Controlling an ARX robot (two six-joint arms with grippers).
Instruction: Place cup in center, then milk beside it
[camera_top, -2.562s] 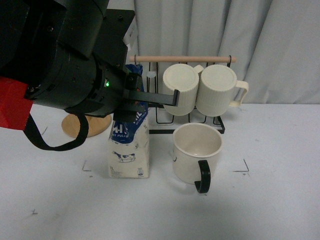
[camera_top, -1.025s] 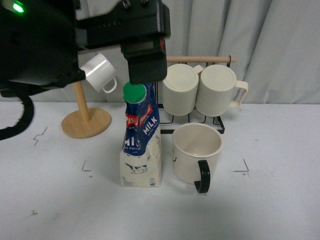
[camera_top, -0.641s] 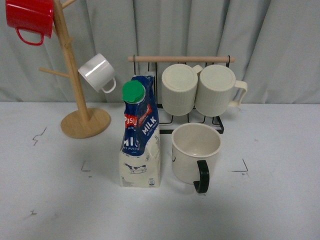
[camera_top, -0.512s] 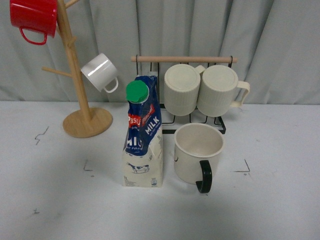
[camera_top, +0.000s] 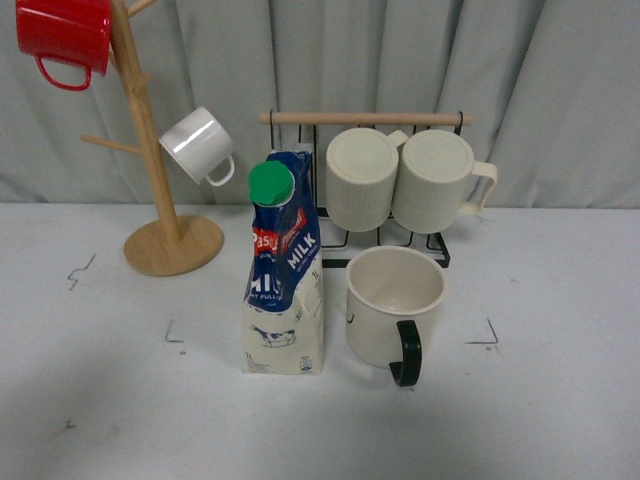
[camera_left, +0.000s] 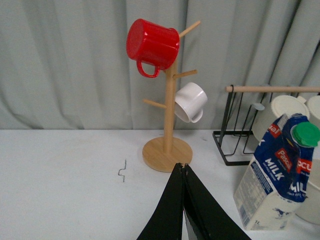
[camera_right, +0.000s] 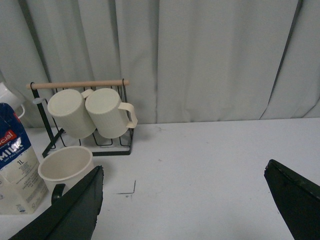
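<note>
The big black left arm that filled the front view moments ago has pulled clear out of it, leaving the milk (camera_top: 284, 275) standing free. It sits upright between the floor marks, just beside the cup (camera_top: 388, 308) and apart from it, handle toward the camera. That reads as both placements done. Behind them, the wire rack (camera_top: 362, 178) keeps its two ribbed mugs, and the wooden mug tree (camera_top: 150, 150) its red and white ones. The left gripper (camera_left: 184, 200) shows fingers pressed together, holding nothing; the right gripper (camera_right: 182, 200) is spread wide, empty.
</note>
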